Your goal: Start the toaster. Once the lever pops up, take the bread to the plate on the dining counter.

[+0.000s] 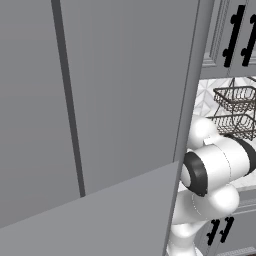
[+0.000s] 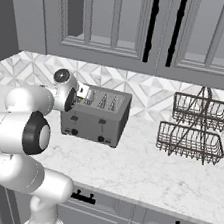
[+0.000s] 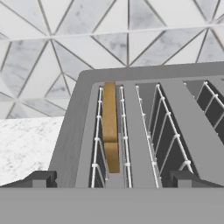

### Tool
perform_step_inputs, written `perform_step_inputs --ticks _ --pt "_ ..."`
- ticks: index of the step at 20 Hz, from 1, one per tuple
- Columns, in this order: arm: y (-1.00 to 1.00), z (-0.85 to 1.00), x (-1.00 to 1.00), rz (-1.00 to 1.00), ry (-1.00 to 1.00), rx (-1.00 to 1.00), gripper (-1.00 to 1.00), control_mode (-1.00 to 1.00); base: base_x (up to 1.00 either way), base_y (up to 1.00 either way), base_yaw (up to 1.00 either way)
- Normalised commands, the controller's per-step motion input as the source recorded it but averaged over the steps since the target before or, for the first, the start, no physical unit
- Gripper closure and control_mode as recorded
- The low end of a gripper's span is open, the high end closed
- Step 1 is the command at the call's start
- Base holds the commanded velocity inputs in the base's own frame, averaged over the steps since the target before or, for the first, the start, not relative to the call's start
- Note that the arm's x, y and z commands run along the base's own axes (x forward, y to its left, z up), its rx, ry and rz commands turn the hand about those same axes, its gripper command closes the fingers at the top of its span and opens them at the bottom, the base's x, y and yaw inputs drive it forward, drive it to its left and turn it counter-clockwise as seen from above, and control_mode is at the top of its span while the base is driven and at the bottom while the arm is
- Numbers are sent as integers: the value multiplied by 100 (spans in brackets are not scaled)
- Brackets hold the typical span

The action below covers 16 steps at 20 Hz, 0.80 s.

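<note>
The toaster [image 2: 97, 116], a plain grey box with rounded edges, sits on a white marble wall counter [image 2: 140, 173] against a tiled wall [image 3: 65, 39], with a two-tier wire basket [image 2: 195, 129] well off to one side. The gripper [image 3: 111, 178] hovers just above one end of the toaster, its jaws spread wide and holding nothing. Directly ahead of the jaws and between them, a slice of bread [image 3: 110, 127] stands on edge, sunk into one of the long slots, with wire guides on either side. It looks tan-brown, thin and flat, with its top edge near the slot's rim. The neighbouring slots look empty.

The task seems to be at its start or in the wait for toasting: the bread is in the toaster and nothing has been lifted. Whether the lever has been pressed cannot be told. Lifting the bread out and carrying it to the plate are left to do.
</note>
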Motion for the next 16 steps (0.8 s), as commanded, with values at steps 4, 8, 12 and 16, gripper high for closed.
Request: perform_step_inputs --ticks 4,8,12,16 --pt "0 0 0 0 0 0 -100 -100 0 0 0" --pt "0 0 0 0 0 0 -100 -100 0 0 0" --pt "0 0 0 0 0 0 -100 -100 0 0 0" --pt "0 0 0 0 0 0 -100 -100 0 0 0"
